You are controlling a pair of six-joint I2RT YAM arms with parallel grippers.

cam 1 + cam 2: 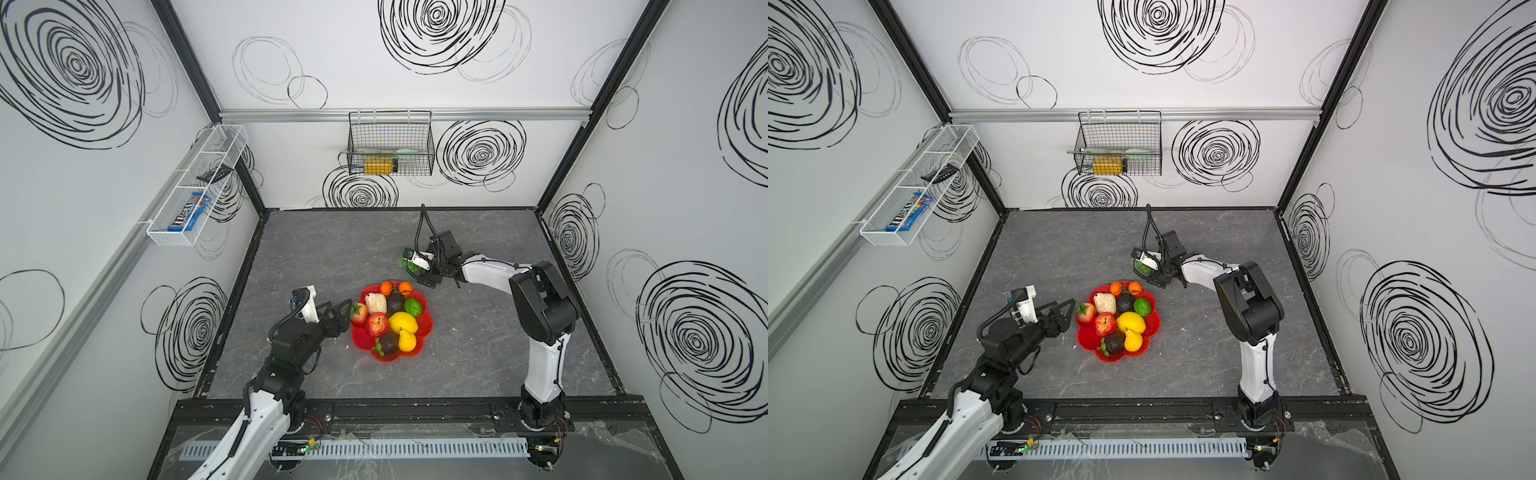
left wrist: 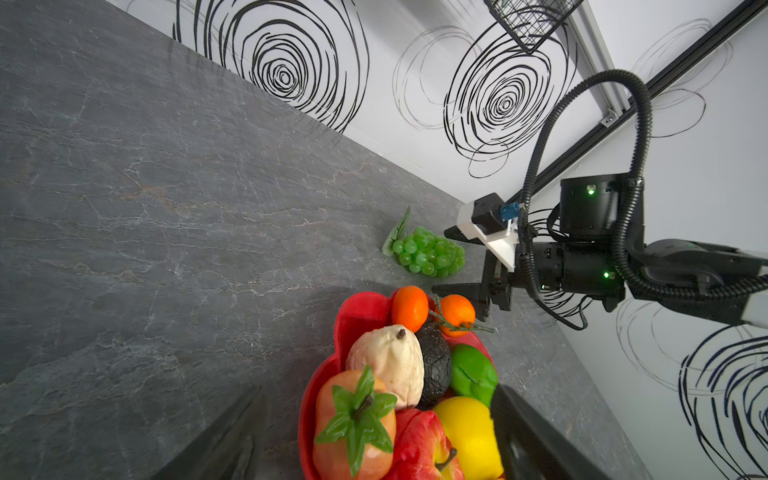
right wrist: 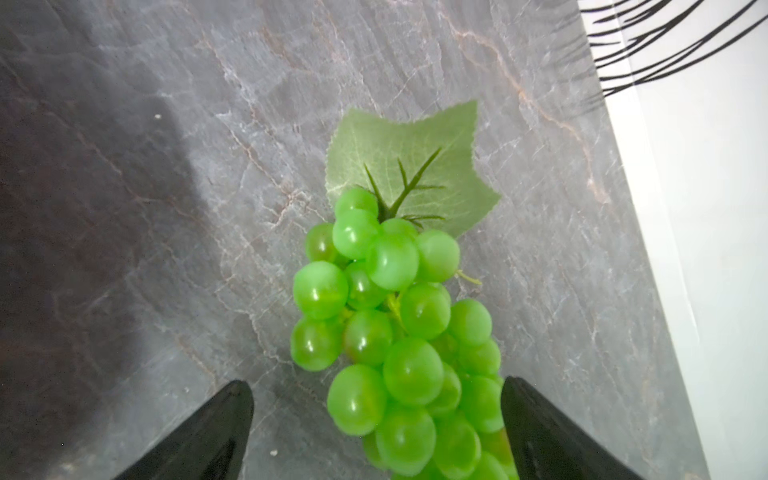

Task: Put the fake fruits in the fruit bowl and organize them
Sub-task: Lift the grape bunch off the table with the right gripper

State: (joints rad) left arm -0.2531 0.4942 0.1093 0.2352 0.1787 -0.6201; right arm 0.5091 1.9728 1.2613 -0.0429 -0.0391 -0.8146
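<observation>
Right wrist view: finds grapes [image 3: 399, 332] lying on the bench [image 3: 166, 208] lengthwise inside the wide-open, empty right claw [image 3: 376, 384], stem end pointing away.

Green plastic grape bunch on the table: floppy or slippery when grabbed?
Likely floppy: the green plastic grape bunch is many beads on thin stems, so it may sag. Glossy skins may slip in the right gripper. Lumpy shape probably won't roll.
</observation>
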